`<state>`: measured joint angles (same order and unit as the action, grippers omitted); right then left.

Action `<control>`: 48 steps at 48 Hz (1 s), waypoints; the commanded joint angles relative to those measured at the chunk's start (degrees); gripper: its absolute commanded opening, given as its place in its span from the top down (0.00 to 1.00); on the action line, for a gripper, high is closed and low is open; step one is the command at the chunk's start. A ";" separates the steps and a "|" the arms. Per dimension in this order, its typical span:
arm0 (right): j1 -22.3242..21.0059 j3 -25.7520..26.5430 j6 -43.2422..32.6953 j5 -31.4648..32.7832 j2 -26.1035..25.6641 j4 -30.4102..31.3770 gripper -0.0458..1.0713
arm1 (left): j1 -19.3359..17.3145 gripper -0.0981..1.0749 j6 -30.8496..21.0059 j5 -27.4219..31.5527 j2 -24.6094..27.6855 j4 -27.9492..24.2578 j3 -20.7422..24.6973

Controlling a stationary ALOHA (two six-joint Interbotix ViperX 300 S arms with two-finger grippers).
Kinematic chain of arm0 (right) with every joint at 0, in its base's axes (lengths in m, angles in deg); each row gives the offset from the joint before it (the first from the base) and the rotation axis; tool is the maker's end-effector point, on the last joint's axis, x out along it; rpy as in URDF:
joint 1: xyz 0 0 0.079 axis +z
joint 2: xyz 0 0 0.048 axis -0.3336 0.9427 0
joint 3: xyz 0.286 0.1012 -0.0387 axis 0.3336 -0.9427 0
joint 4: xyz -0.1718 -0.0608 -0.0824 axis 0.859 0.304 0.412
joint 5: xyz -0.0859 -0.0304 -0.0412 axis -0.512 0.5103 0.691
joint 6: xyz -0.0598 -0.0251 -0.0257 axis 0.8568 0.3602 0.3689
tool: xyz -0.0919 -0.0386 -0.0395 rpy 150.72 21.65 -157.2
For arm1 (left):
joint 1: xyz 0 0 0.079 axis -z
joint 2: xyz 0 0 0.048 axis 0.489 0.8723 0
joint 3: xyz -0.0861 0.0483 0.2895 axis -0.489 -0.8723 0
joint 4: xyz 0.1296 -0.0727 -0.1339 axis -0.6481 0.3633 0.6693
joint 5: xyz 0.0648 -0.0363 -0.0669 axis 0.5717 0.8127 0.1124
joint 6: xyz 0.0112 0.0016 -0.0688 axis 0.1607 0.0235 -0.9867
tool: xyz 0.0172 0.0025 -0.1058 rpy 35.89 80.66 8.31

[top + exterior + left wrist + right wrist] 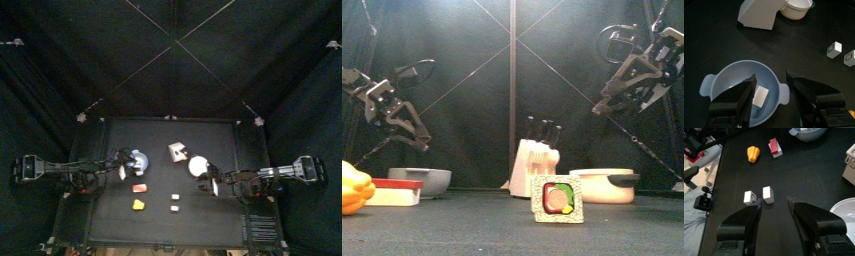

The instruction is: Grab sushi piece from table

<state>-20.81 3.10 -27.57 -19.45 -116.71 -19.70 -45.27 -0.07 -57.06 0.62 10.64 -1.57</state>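
Two tiny whitish sushi pieces (174, 197) (174, 208) lie close together on the black table (221, 225), near its front middle. The right wrist view shows them side by side (750, 197) (768, 194), and the left wrist view shows them far off (834, 48). In the front view one sushi piece (557, 200) stands near, showing a green and pink face. My right gripper (774, 208) is open and empty, held above the table short of the pieces; it also shows in the top view (214, 185). My left gripper (771, 79) is open and empty above a blue bowl (731, 85).
A yellow-orange chunk (138, 203) and a white-and-red item (140, 187) lie left of the pieces. A white knife block (177, 151) and a white pot (198, 166) stand mid-table. The blue bowl (134, 160) sits under the left gripper.
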 commanded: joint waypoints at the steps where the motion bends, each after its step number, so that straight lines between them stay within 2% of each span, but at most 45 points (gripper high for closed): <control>1: 0.00 1.32 0.18 -0.44 -0.26 -0.09 0.23 | 1.58 0.18 0.18 -1.14 -0.09 -0.35 1.67; 6: -0.09 1.23 0.18 -0.53 -0.26 0.00 0.23 | 5.63 0.19 -0.09 -1.76 0.09 -0.88 2.72; 16: -0.35 1.32 0.18 -0.53 -0.26 -0.18 0.23 | 15.29 0.19 0.09 -1.23 2.11 -1.14 8.17; 23: -0.35 1.14 -0.18 -0.44 -0.26 -0.18 0.23 | 19.78 0.19 0.09 2.55 5.54 -1.41 12.48; 33: -0.18 1.14 -0.26 -0.53 -0.26 -0.18 0.23 | 22.06 0.19 0.00 14.15 13.18 -2.81 20.04; 40: -0.09 1.05 -0.35 -0.53 -0.26 -0.18 0.23 | 23.55 0.19 -0.09 13.71 18.63 -5.71 23.73; 48: 0.00 1.05 -0.35 -0.44 -0.26 -0.18 0.23 | 25.84 0.19 -0.09 12.04 25.05 -6.24 28.74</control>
<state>-20.89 3.10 -27.84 -19.53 -116.71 -19.79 -20.49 -0.33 -44.14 23.12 4.75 23.56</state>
